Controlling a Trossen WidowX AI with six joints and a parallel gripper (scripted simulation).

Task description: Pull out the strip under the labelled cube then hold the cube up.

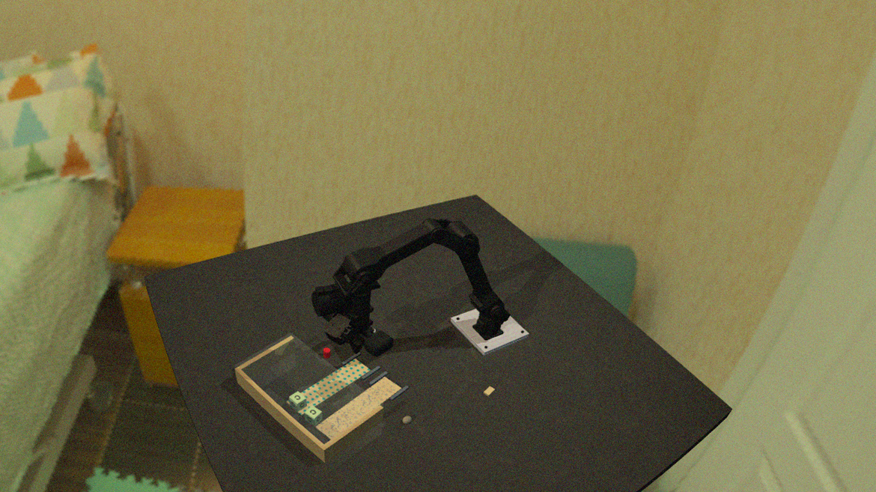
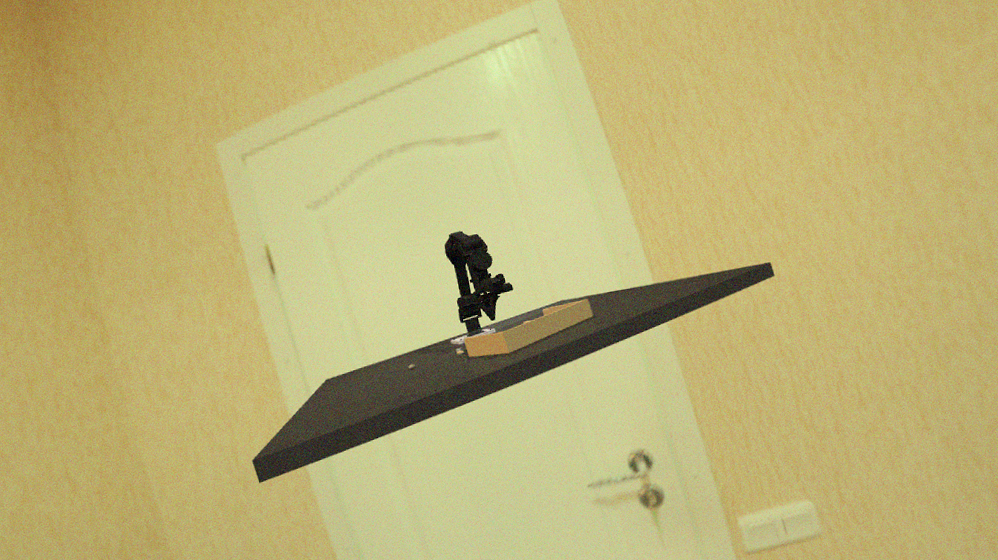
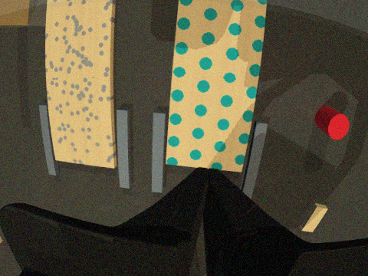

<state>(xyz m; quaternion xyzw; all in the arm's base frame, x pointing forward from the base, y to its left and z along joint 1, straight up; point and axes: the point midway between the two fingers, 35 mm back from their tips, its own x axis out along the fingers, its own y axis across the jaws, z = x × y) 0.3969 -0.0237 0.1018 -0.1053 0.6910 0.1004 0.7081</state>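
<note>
A small dark letter, apparently a C, stands on each pale green cube (image 1: 297, 399) (image 1: 312, 414).

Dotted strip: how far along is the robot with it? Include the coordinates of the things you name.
Nothing looks finished: the dotted strip (image 1: 334, 383) (image 3: 216, 70) lies between its guides (image 1: 352, 358) (image 3: 159, 153), a cube (image 1: 297, 399) at its far end. Nothing is in hand; the gripper (image 1: 357, 348) (image 2: 491, 317) (image 3: 205, 178) is shut by the near end. Pulling the strip and lifting the cube remain.

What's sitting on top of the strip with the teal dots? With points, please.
At its far end, a pale green cube (image 1: 297, 399) marked with a dark ring rests on the dotted strip (image 1: 334, 383) (image 3: 203, 86). The surface directly beneath the cube is covered.
</note>
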